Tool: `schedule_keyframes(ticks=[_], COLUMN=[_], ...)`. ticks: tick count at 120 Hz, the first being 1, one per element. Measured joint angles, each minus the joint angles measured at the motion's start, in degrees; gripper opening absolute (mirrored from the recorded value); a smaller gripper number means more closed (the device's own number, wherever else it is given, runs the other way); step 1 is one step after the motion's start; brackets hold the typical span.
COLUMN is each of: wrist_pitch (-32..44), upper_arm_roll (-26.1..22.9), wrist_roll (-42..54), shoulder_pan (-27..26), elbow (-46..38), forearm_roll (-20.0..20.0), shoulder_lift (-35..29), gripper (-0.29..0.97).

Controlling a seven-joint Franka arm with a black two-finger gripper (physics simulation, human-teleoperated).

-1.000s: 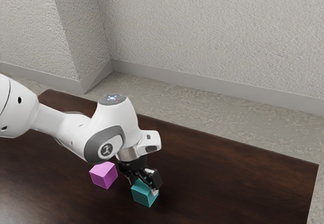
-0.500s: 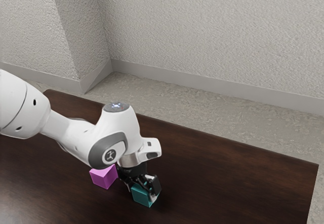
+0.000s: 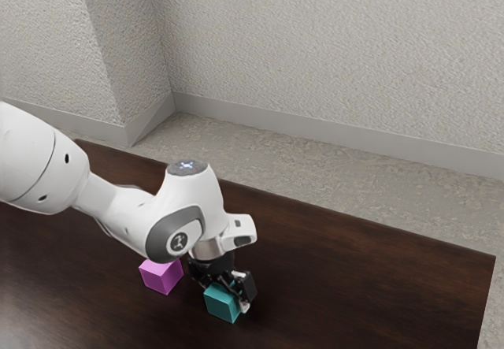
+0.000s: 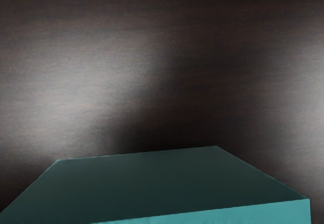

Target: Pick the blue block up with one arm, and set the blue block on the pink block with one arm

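Since the pink block (image 3: 161,276) is where this ends, I place everything by it. It sits flat on the dark table (image 3: 370,286), partly hidden behind my white forearm, with its top face bare. Just beside it, toward the exterior view's right and a little nearer the camera, my gripper (image 3: 226,287) is down low over the blue block (image 3: 223,308), which is more teal than blue. That block rests on the table, apart from the pink block by a narrow gap.

My fingers (image 3: 247,284) stand spread wide, one on the pink block's side of the blue one and one on the far side, straddling its upper part. I judge they have not closed on it.

In the wrist view its flat top (image 4: 162,183) lies at the bottom edge, partly cut off and turned a little.

I expect a small, light, rigid cube that will neither crush nor sag. Its faces look smooth and slightly glossy, so it could slip under a light grip. The place to take it is on two opposite vertical faces, low enough that my pads cover the middle of each side, and square to them so it does not twist. Because the pink block is so near, the finger on that side needs care not to nudge it.
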Motion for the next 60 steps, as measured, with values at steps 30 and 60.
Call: schedule_keyframes(ticks=[30, 60], wrist_pitch=[0.48, 0.37], upper_arm_roll=[0.09, 0.2], wrist_roll=[-1.78, -4.92], shoulder_pan=[0.01, 0.02], elbow=[0.01, -0.07], forearm_roll=[3.01, 5.27], shoulder_lift=[-1.33, -3.12], gripper=[0.37, 0.33])
